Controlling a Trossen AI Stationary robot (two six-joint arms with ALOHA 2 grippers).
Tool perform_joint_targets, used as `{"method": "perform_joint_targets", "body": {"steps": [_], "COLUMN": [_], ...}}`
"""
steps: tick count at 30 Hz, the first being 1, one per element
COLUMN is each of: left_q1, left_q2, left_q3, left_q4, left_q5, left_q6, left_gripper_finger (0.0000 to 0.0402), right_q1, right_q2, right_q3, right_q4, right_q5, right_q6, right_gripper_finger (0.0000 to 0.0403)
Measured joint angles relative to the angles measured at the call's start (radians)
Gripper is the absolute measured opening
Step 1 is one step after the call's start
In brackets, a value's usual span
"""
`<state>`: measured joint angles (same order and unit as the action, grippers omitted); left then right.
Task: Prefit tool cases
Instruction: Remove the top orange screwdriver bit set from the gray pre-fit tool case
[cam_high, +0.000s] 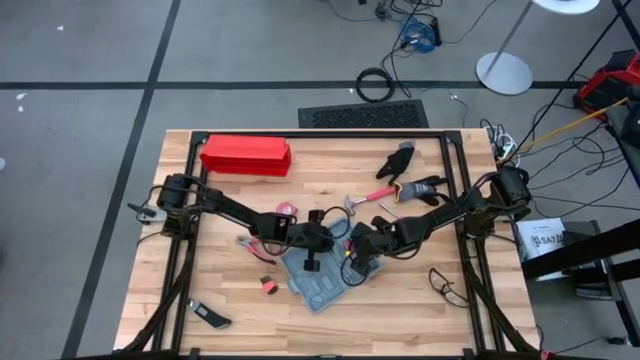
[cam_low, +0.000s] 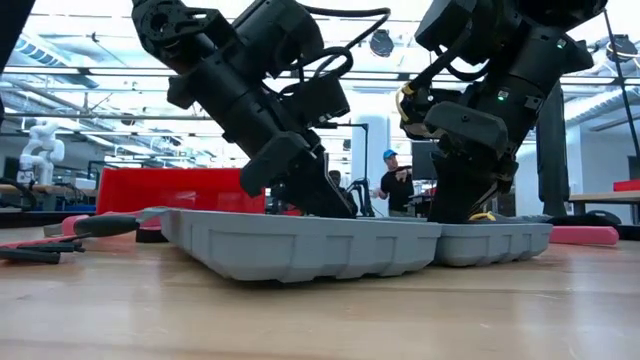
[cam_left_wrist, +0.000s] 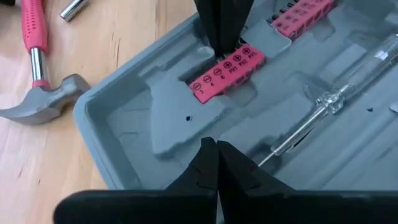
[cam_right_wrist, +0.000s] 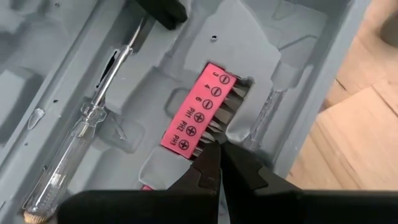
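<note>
The blue-grey tool case lies open and flat on the wooden table, its grey moulded recesses up. A pink bit holder and a clear-handled screwdriver lie in the recesses. My right gripper is shut, with its tips at the bit holder; it also shows in the left wrist view. My left gripper is shut and points down into the case next to the screwdriver's tip, a short way from the bit holder. My right gripper presses its shut fingertips on the pink bit holder's long edge, where the metal bits stick out. It comes slanting down from above. The holder lies in its recess in the case. My left gripper's shut tips stand at the grey inlay; whether they touch it I cannot tell.
A hammer lies just beyond the case, and its head shows by the case wall. The long red box stands at the far left, black gloves at the back. Glasses and a small knife lie near the front.
</note>
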<state>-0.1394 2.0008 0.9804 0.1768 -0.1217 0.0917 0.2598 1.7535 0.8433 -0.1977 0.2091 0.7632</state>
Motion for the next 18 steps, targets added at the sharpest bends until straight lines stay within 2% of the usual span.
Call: {"method": "perform_joint_targets", "body": {"steps": [14, 17, 18], "left_q1": [0.006, 0.006, 0.006], "left_q2": [0.003, 0.004, 0.005], "left_q3": [-0.003, -0.003, -0.003], "left_q4": [0.01, 0.011, 0.016], "left_q5": [-0.002, -0.003, -0.001], "left_q6": [0.002, 0.001, 0.0], "left_gripper_finger": [0.0, 0.0, 0.0], "right_q1": [-0.029, -0.03, -0.031], "right_q2": [0.009, 0.01, 0.01], "right_q3": [0.0, 0.0, 0.004], "right_q4": [0.181, 0.222, 0.247], "right_q5": [-0.032, -0.012, 0.026], "right_q6": [-0.089, -0.104, -0.11], "right_gripper_finger": [0.0, 0.0, 0.0]}}
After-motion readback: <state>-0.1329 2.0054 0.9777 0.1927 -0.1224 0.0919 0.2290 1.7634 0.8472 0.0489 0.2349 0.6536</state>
